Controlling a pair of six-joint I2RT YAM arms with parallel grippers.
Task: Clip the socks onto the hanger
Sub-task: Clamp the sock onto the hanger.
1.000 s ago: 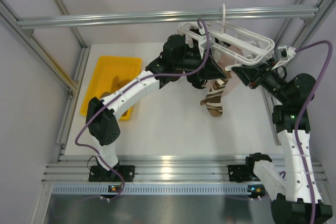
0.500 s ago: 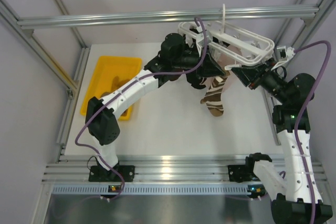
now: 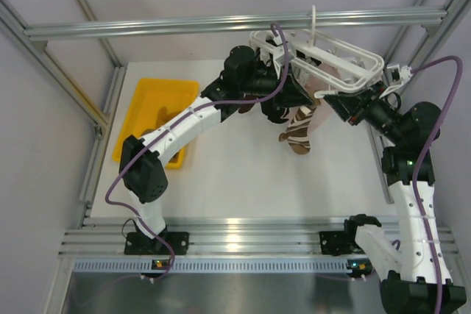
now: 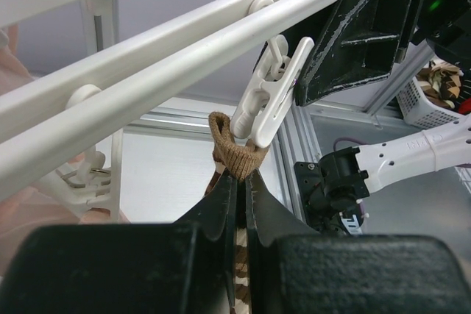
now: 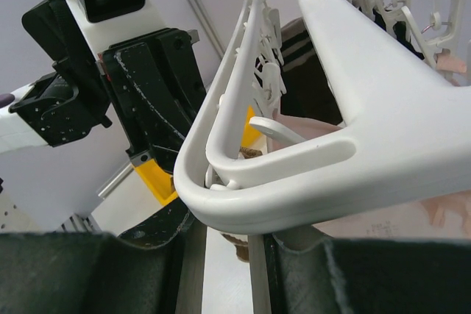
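Left wrist view: left gripper (image 4: pixel 239 176) pinched on the cuff of the brown striped sock (image 4: pixel 229 145), clip (image 4: pixel 269 101) touching it at 1 o'clock. Sock looks soft, light, floppy; best held at the thick folded cuff. Right gripper (image 5: pixel 221 248) holds the clip open.

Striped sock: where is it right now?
The striped sock hangs right of centre in the top view, below the white hanger; the left tool pinches its cuff right under a clip.

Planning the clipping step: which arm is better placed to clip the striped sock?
Probably left: the left gripper pinches the striped sock just under a clip; the right gripper holds the clip open.
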